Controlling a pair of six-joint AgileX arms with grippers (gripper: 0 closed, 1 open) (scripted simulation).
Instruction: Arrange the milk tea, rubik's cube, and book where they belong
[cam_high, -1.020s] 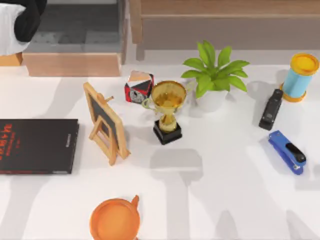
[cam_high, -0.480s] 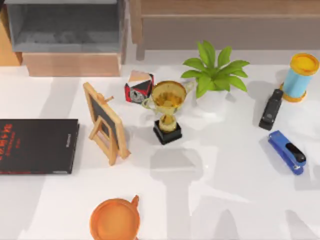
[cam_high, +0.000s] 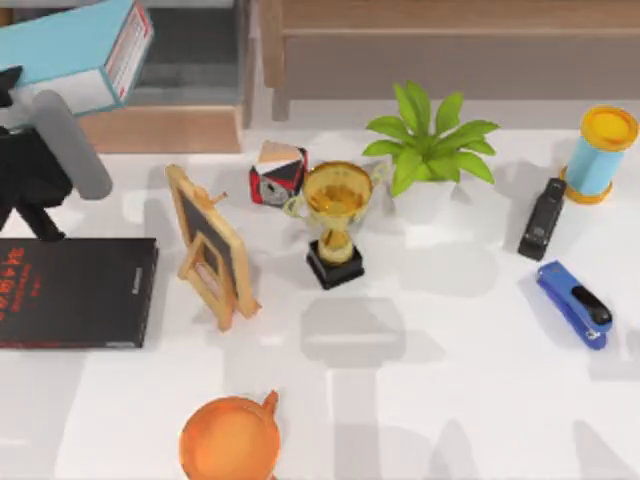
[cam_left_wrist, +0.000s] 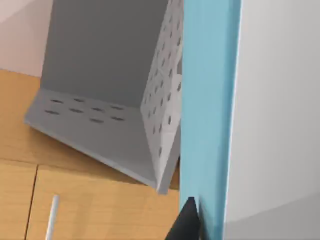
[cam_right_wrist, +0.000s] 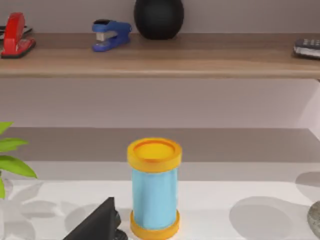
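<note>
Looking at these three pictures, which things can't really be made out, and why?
- Left gripper: in the top view the arm's dark body hides its fingers under the light-blue book.
- Grey perforated bin: in the left wrist view the book covers its side.
- Black book: the top view's left edge cuts off its lettering.

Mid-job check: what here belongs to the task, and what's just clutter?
Job: light-blue book held in left pincer; grey file rack.
Clutter: black book, easel, trophy, plant, black stapler, blue stapler, orange cup, angular box.

Bright, even light; soft grey shadows lie across the white surface (cam_high: 450, 400), edges slightly blurred, no glare.
</note>
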